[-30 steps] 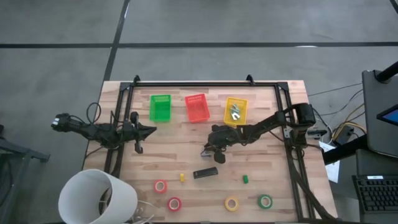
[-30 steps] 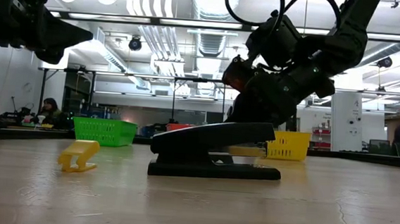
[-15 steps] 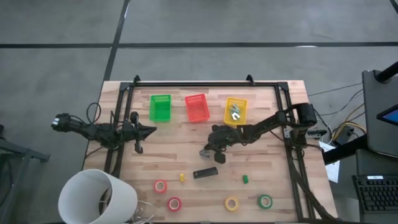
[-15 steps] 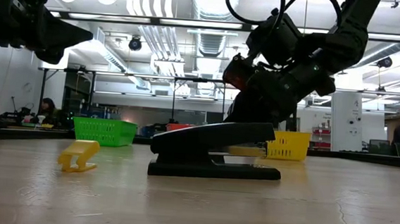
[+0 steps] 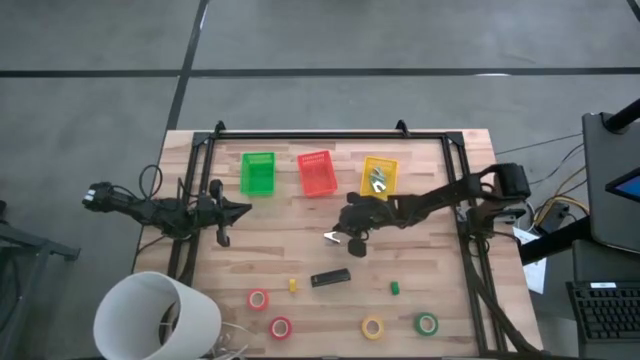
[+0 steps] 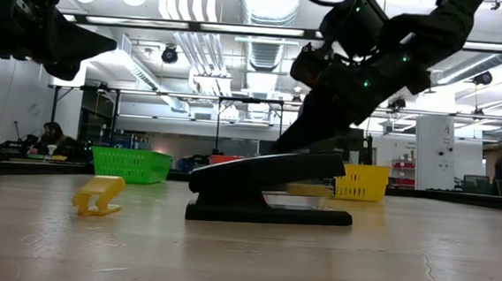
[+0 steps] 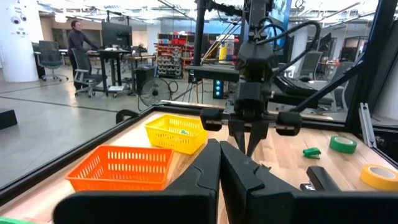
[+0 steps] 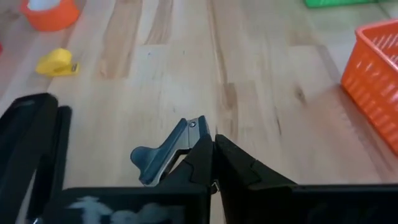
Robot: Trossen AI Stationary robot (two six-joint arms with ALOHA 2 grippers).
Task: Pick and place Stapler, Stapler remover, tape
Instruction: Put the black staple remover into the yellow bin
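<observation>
The black stapler (image 5: 330, 278) lies flat on the wood near the table's middle, and it fills the low view's centre (image 6: 270, 188). My right gripper (image 5: 350, 235) hangs just beyond its far side, shut on a small grey staple remover (image 8: 163, 154). Two red-orange tape rolls (image 5: 258, 299) (image 5: 280, 326), a yellow roll (image 5: 372, 326) and a green roll (image 5: 427, 323) lie flat along the near edge. My left gripper (image 5: 238, 210) waits shut over the table's left side, touching nothing. My right gripper pinches the staple remover between its two fingers at the pale metal end with the rivet (image 8: 194, 126). The fingers slant down from the table's right side. The remover's grey body (image 8: 149, 160) sticks out past the fingertips toward the left. The stapler hides its underside in the low view.
Green (image 5: 258, 172), red (image 5: 317, 172) and yellow (image 5: 378, 178) baskets stand in a row at the far edge; the yellow one holds small pale items. A tiny yellow block (image 5: 293, 286) and a green block (image 5: 394, 288) flank the stapler. A white bucket (image 5: 160, 318) stands off the near-left corner.
My right gripper has risen and drawn slightly toward the far edge, now shut on the staple remover, which moved with it. In the low view it stands higher above the stapler than before. The stapler has not moved.
</observation>
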